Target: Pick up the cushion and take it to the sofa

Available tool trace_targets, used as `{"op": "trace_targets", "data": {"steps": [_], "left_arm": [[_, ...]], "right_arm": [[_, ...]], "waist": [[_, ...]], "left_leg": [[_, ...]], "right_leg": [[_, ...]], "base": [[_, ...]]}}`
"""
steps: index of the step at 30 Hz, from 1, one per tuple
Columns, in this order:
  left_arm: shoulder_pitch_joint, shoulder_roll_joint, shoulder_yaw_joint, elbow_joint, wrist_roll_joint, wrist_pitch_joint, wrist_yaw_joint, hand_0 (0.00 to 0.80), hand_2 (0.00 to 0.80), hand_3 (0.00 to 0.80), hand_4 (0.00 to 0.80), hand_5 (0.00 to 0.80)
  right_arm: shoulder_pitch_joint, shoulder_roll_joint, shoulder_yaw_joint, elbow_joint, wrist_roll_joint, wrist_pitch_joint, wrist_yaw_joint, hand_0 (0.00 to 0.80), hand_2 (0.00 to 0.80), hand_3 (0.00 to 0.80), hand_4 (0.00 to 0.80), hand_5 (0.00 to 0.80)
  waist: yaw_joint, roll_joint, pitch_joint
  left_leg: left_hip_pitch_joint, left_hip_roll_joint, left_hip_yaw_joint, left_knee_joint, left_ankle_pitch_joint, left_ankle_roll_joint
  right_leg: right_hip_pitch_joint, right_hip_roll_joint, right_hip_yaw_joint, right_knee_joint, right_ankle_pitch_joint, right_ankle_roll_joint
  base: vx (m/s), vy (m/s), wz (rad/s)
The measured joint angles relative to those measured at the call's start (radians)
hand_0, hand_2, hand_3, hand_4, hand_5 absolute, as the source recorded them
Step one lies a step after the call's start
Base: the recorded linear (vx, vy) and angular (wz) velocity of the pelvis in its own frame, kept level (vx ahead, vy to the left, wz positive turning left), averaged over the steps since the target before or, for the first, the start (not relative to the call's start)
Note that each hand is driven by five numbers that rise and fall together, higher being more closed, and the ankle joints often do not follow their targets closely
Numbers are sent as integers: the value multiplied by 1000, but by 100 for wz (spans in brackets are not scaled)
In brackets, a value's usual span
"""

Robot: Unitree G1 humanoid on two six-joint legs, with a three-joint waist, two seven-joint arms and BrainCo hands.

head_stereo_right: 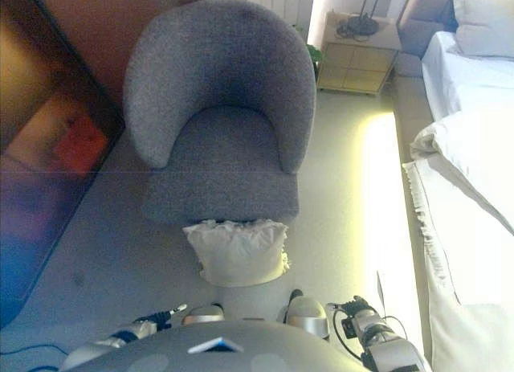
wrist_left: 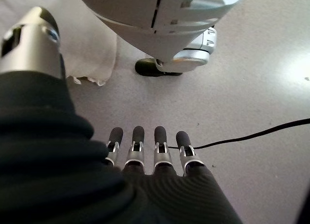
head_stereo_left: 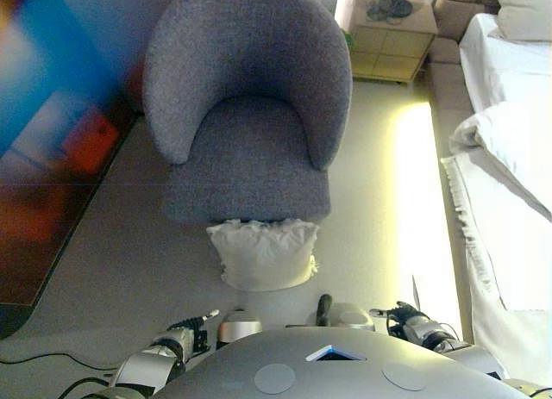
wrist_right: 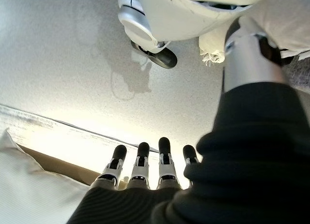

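A white cushion (head_stereo_left: pixel 263 254) with a frilled edge lies on the floor, against the front of a grey armchair (head_stereo_left: pixel 246 106). It also shows in the right eye view (head_stereo_right: pixel 238 253) and, in part, in the left wrist view (wrist_left: pixel 92 54). My left hand (head_stereo_left: pixel 185 334) hangs low at my left side, fingers straight and empty, as its wrist view (wrist_left: pixel 145 146) shows. My right hand (head_stereo_left: pixel 414 323) hangs low at my right side, fingers straight and empty in its wrist view (wrist_right: pixel 145 161). Both hands are short of the cushion and apart from it.
A bed (head_stereo_left: pixel 509 158) with white bedding runs along the right. A wooden nightstand (head_stereo_left: pixel 392 37) stands at the back beside it. A dark screen (head_stereo_left: pixel 43 158) leans along the left. A black cable (wrist_left: pixel 252 136) lies on the floor at my left.
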Motion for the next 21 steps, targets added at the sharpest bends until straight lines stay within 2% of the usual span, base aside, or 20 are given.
{"op": "trace_targets", "data": {"steps": [2, 4, 5, 7, 8, 9, 11, 12, 13, 14, 15, 16, 18, 19, 21], "left_arm": [[-33, -2, -2, -1, -1, -10, 15, 0, 0, 0, 0, 0], [-58, -5, -1, 0, -3, -15, 30, 0, 0, 0, 0, 0], [-73, -7, -1, 0, -4, -17, 39, 0, 0, 0, 0, 0], [-81, -5, 1, -2, -3, -45, 47, 0, 0, 0, 0, 0], [-74, -3, 1, 1, -3, -50, 51, 0, 0, 0, 0, 0], [-65, -3, 1, 0, -1, -64, 64, 0, 0, 0, 0, 0], [-63, -4, 2, -1, -1, -80, 78, 0, 0, 0, 0, 0], [-63, -6, 2, -1, 1, -82, 81, 0, 0, 0, 0, 0], [-64, -12, 2, -1, 5, -82, 83, 0, 0, 0, 0, 0], [-66, -9, 11, -1, 25, -86, 90, 0, 0, 0, 0, 0], [-58, 6, 11, -1, 37, -89, 100, 0, 0, 0, 0, 0], [-62, 27, 9, -3, 37, -92, 111, 0, 0, 0, 0, 0], [-89, 76, -11, -17, 33, -100, 130, 0, 0, 0, 0, 0], [-104, 105, -11, -32, 29, -108, 143, 0, 0, 0, 0, 0], [-136, 132, -19, -45, 7, -125, 161, 0, 0, 0, 0, 0]], "right_arm": [[-8, 0, 21, 1, 0, 10, 3, 0, 0, 0, 0, 0], [-30, -5, 29, 0, 10, 13, -10, 0, 0, 0, 0, 0], [-35, -7, 29, 0, 31, 16, -28, 0, 0, 0, 0, 0], [-41, -6, 28, 1, 55, 26, -47, 0, 0, 0, 0, 0], [-44, -4, 28, 0, 55, 26, -47, 0, 0, 0, 0, 0], [-46, -5, 27, 0, 55, 25, -51, 0, 0, 0, 0, 0], [-48, -9, 25, 2, 58, 22, -66, 0, 0, 0, 0, 0], [-47, -17, 24, 3, 70, 19, -75, 0, 0, 0, 0, 0], [-47, -32, 19, 6, 83, 13, -86, 0, 0, 0, 0, 0], [-48, -30, 6, 6, 91, 6, -94, 0, 0, 0, 0, 0], [-47, -18, 3, 6, 113, -4, -104, 0, 0, 0, 0, 0], [-48, -3, 1, 0, 131, -16, -110, 0, 0, 0, 0, 0], [-48, 26, 1, -2, 153, -24, -117, 0, 0, 0, 0, 0], [-58, 40, 1, -2, 163, -30, -121, 0, 0, 0, 0, 0], [-100, 43, 3, -3, 171, -56, -128, 0, 0, 0, 0, 0]], "waist": [[18, -11, 8], [17, -1, 32], [10, 1, 41], [15, -17, 60], [12, -23, 62], [12, -25, 61], [14, -24, 68], [13, -19, 68], [12, -1, 68], [20, -14, 75], [25, -38, 77], [30, -52, 82], [34, -82, 83], [39, -104, 90], [37, -96, 108]], "left_leg": [[-62, -11, -8, 60, -3, 0], [-113, -8, 15, 90, 3, 7], [-139, -13, 41, 100, 10, 21], [-136, -14, 55, 102, 5, 70], [-132, -5, 52, 100, 5, 66], [-132, 29, 45, 90, 7, 54], [-139, 78, 49, 75, 3, 48], [-131, 93, 52, 58, 2, 48], [-123, 102, 62, 45, 16, 9], [-119, 85, 97, 53, 52, -43], [-122, 52, 131, 66, 52, -48], [-124, 46, 156, 66, 52, -38], [-154, 37, 180, 71, 59, -27], [-172, 22, 185, 77, 64, -27], [-228, 25, 193, 97, 65, -29]], "right_leg": [[-33, -16, 0, 14, -5, -6], [-54, -30, -13, 42, -10, -8], [-69, -48, -28, 57, -19, -8], [-76, -96, -41, 79, -31, -4], [-70, -112, -41, 80, -34, 2], [-69, -127, -33, 79, -40, 10], [-78, -144, -7, 87, -39, 39], [-89, -157, 6, 96, -36, 66], [-99, -172, 10, 108, -37, 91], [-102, -207, 30, 108, -33, 100], [-97, -244, 29, 78, -34, 100], [-88, -265, 24, 75, -37, 93], [-107, -272, 13, 102, -22, 79], [-120, -274, 0, 96, 15, 85], [-178, -269, 3, 75, 72, 115]], "base": [[-162, 59, 25], [-98, 184, 51], [37, 272, 70], [157, 380, 50], [203, 390, 36], [157, 330, 36], [144, 266, 36], [209, 289, 26], [186, 280, 5], [97, 215, -20], [-5, 121, -26], [-82, 53, -10], [-176, -23, 4], [-280, -77, -20], [-294, -83, -32]]}}
